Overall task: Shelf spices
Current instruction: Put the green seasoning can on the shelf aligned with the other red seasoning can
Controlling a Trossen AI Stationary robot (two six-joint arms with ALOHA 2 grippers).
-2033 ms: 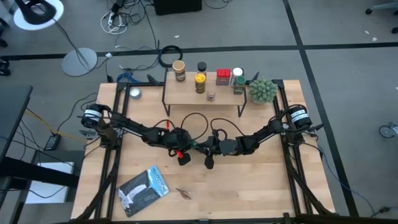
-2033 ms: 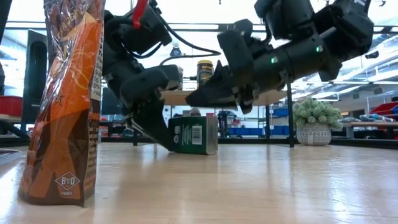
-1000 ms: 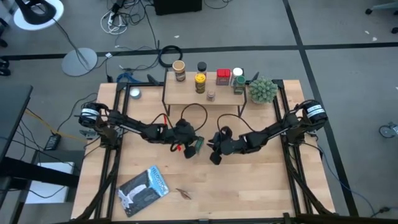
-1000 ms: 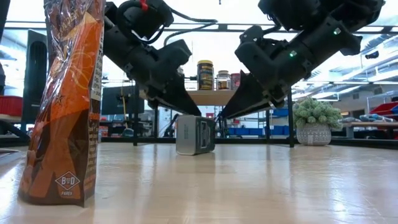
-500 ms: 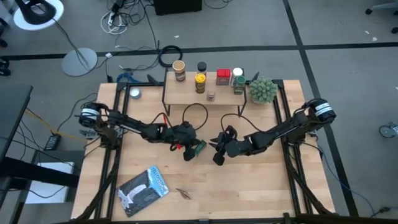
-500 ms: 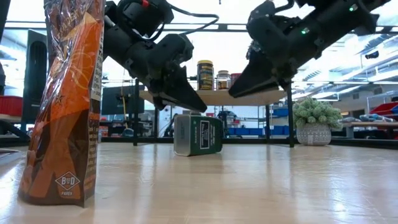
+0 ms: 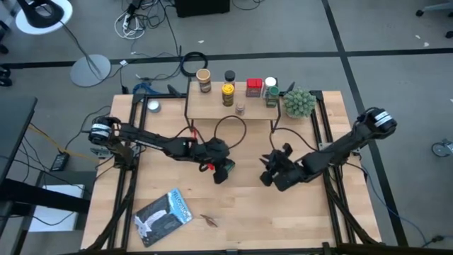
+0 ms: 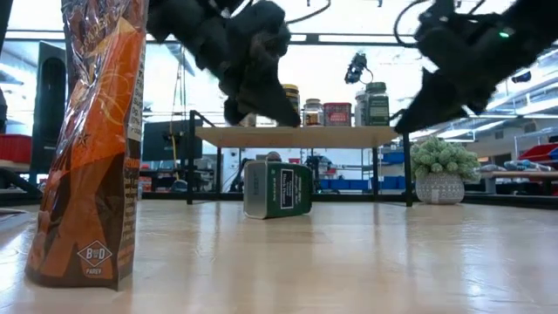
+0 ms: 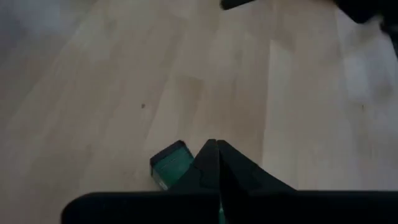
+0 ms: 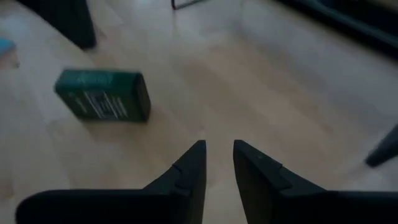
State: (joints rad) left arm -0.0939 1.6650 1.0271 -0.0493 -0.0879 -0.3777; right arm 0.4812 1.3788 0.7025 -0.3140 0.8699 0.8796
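Just under left pincer (image 7: 221, 172), fingers pressed together, empty: green tin (image 7: 226, 168) toppled sideways, long axis flat on bench (image 7: 283, 212); right pincer (image 7: 267, 177) slightly parted, empty.

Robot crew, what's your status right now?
Left gripper shut, empty, above green tin lying on table. Right gripper slightly open, apart. Nothing blocking.

Glossy printed green tin (image 8: 278, 189) on smooth pale wood tabletop (image 8: 366, 262); crinkled shiny foil packet (image 8: 94, 139).
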